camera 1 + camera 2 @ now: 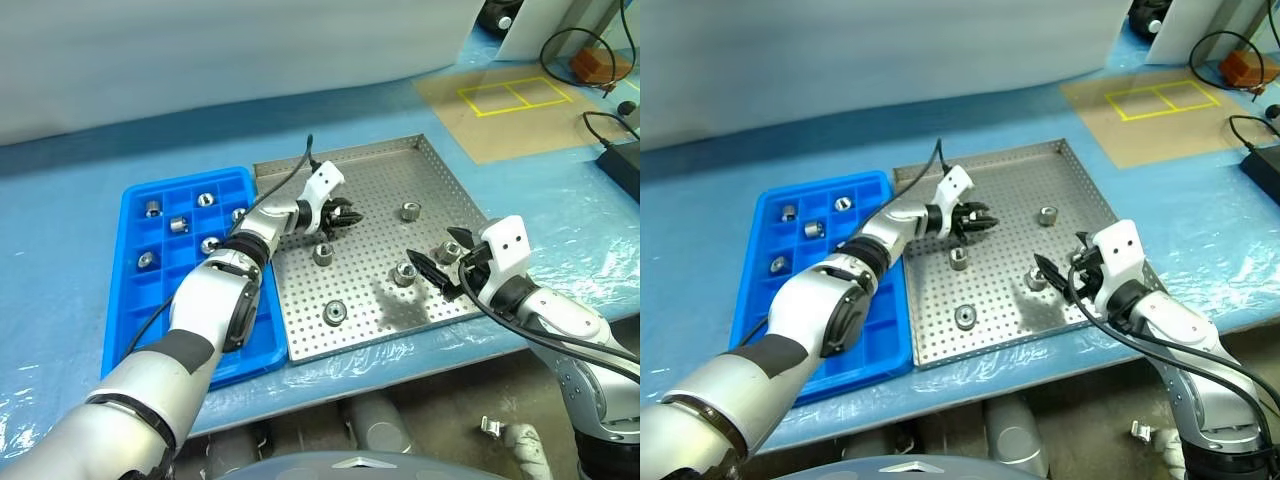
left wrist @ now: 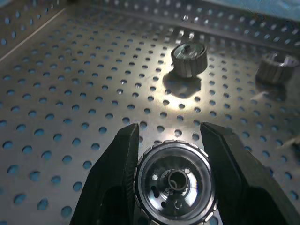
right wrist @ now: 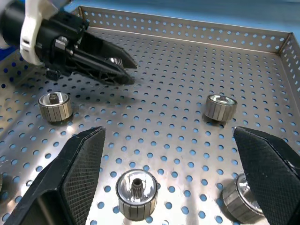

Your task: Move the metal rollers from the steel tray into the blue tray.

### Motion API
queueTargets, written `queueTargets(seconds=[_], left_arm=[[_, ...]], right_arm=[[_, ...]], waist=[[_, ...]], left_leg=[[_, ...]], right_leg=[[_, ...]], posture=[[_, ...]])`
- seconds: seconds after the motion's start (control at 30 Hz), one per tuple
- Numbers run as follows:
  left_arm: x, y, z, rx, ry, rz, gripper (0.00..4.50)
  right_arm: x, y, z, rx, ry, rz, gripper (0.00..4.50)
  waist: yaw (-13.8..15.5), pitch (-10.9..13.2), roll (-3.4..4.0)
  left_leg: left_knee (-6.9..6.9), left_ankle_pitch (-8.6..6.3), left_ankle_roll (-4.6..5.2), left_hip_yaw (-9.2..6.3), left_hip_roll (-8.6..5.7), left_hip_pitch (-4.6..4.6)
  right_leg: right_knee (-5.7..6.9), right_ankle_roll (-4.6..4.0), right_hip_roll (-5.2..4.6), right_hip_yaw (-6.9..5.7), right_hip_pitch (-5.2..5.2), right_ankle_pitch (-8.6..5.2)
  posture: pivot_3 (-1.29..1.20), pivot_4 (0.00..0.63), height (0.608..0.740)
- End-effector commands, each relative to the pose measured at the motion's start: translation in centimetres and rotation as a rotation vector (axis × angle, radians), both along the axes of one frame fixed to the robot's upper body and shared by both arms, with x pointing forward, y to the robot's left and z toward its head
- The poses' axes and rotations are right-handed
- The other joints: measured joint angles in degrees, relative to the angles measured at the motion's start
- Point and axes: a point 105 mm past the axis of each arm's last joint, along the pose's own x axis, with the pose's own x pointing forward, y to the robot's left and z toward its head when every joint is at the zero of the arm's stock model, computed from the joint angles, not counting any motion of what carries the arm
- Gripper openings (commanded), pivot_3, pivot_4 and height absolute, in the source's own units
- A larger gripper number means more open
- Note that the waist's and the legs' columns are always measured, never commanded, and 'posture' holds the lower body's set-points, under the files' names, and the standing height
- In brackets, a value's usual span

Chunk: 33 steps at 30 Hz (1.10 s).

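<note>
My left gripper (image 1: 345, 215) is shut on a metal roller (image 2: 173, 182), a shiny ribbed cylinder with a dark hole, clamped between both fingers a little above the perforated floor of the steel tray (image 1: 380, 180). Several more rollers lie loose on that floor, among them one (image 1: 323, 254) just below the left gripper and one (image 1: 410, 211) to its right. My right gripper (image 1: 432, 262) hangs open over the tray's right front part, with a roller (image 3: 136, 188) standing below its spread fingers. The blue tray (image 1: 130, 320) lies left of the steel tray, and several of its compartments hold one roller each.
The trays sit on a table covered in blue film, near its front edge. At the back right lies a brown mat with yellow tape squares (image 1: 515, 97). Black cables and a black box (image 1: 622, 155) lie at the far right.
</note>
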Motion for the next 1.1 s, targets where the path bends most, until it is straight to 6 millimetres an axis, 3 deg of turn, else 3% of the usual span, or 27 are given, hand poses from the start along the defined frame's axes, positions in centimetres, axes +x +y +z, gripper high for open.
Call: queueTargets(seconds=[0.03,0.13,0.33,0.53,0.73,1.0,1.1], left_arm=[[-0.2,0.5,6.3,-0.137,-0.148,-0.133,1.72],[-0.5,2.3,7.7,-0.150,-0.195,-0.174,1.72],[-2.1,7.6,7.9,-0.087,-0.321,-0.187,1.72],[-4.6,12.2,7.4,0.010,-0.368,-0.091,1.72],[-6.8,15.5,9.0,0.007,-0.393,0.072,1.72],[-9.4,20.2,5.3,0.049,-0.266,0.291,1.72],[-10.7,21.3,3.2,0.066,-0.197,0.342,1.72]], right_arm=[[0.4,0.4,0.7,0.001,-0.039,0.025,4.50],[1.0,0.8,0.7,0.003,-0.042,0.056,4.50],[3.2,2.6,0.9,0.016,-0.049,0.163,4.50],[5.3,5.0,1.1,0.028,-0.051,0.293,4.50],[7.0,7.6,1.1,0.034,-0.050,0.421,4.50],[7.7,10.6,1.5,0.058,-0.049,0.563,4.50],[5.6,12.2,1.5,0.127,0.025,0.709,4.50]], waist=[[0.28,0.00,0.00],[0.69,0.01,0.00],[2.33,0.03,0.04],[8.20,0.12,-0.02],[15.13,0.17,0.07],[18.51,0.17,0.07],[19.05,0.17,0.06]], left_leg=[[0.00,0.00,0.00,0.01,0.01,-0.02],[0.00,0.00,0.00,0.04,0.05,0.05],[-0.03,0.03,-0.05,0.08,0.16,0.35],[0.08,0.15,-0.22,0.10,0.26,0.31],[-0.05,0.38,-0.62,0.15,0.41,0.48],[-0.22,0.39,-1.03,0.24,0.37,0.59],[-0.30,0.46,-1.15,0.22,0.44,0.58]], right_leg=[[0.02,0.00,0.00,0.00,-0.04,0.00],[0.10,-0.01,0.00,0.02,-0.03,0.01],[0.28,-0.03,0.05,0.08,0.09,0.02],[1.09,-0.21,0.04,0.09,-0.29,-0.08],[1.33,-0.28,0.11,0.09,-0.34,-0.12],[1.39,-0.30,0.11,0.20,-0.39,-0.14],[1.50,-0.31,0.19,0.18,-0.49,-0.15]], posture=[[-0.55,0.150,0.740],[-0.51,0.150,0.740],[-0.34,0.150,0.740],[-0.17,0.150,0.740],[-0.01,0.150,0.740],[0.10,0.150,0.740],[0.12,0.150,0.740]])
